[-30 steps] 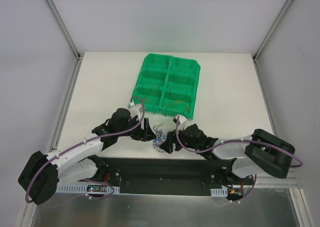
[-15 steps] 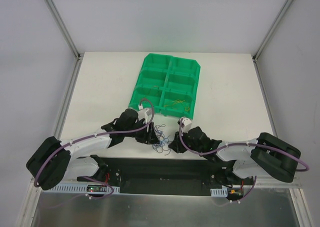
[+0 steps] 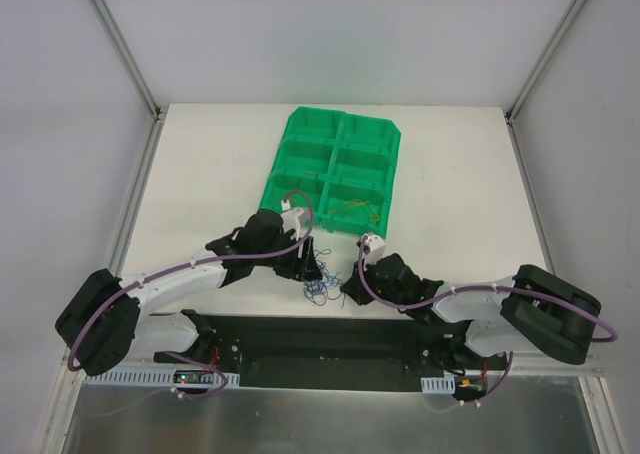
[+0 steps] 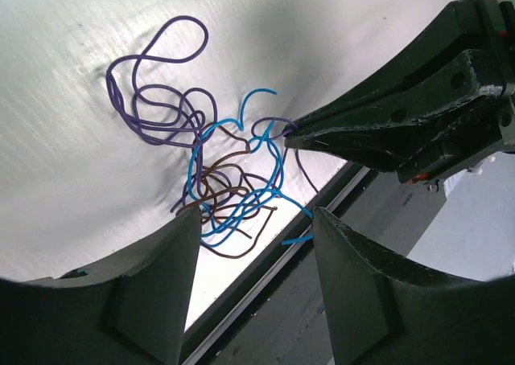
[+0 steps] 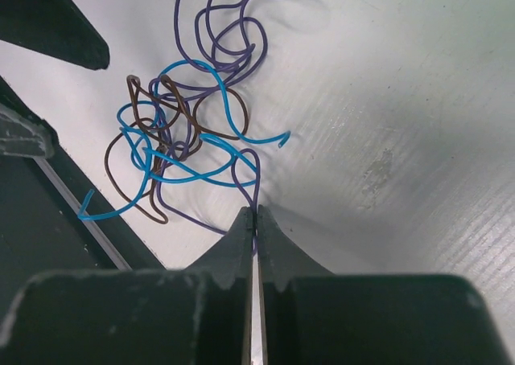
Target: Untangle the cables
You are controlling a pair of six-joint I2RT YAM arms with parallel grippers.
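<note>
A small tangle of cables (image 3: 318, 280) lies at the table's near edge, between my two grippers. It is made of a purple cable (image 4: 153, 100), a blue cable (image 4: 235, 180) and a brown cable (image 4: 219, 190). My right gripper (image 5: 255, 212) is shut on a loop of the purple cable (image 5: 233, 55) at the tangle's right side. From the left wrist view its closed tips (image 4: 296, 137) show pinching that strand. My left gripper (image 4: 256, 224) hangs open just above the tangle's near side, its fingers (image 4: 153, 268) holding nothing.
A green bin tray (image 3: 335, 169) with several compartments lies behind the tangle, thin wires in one near compartment. The black base plate (image 3: 330, 339) runs along the table's near edge right beside the cables, and the blue cable's end (image 5: 87, 212) reaches over it.
My right gripper has closed onto the purple cable. The left arm has barely moved and still sits over the tangle, its jaws still apart.
</note>
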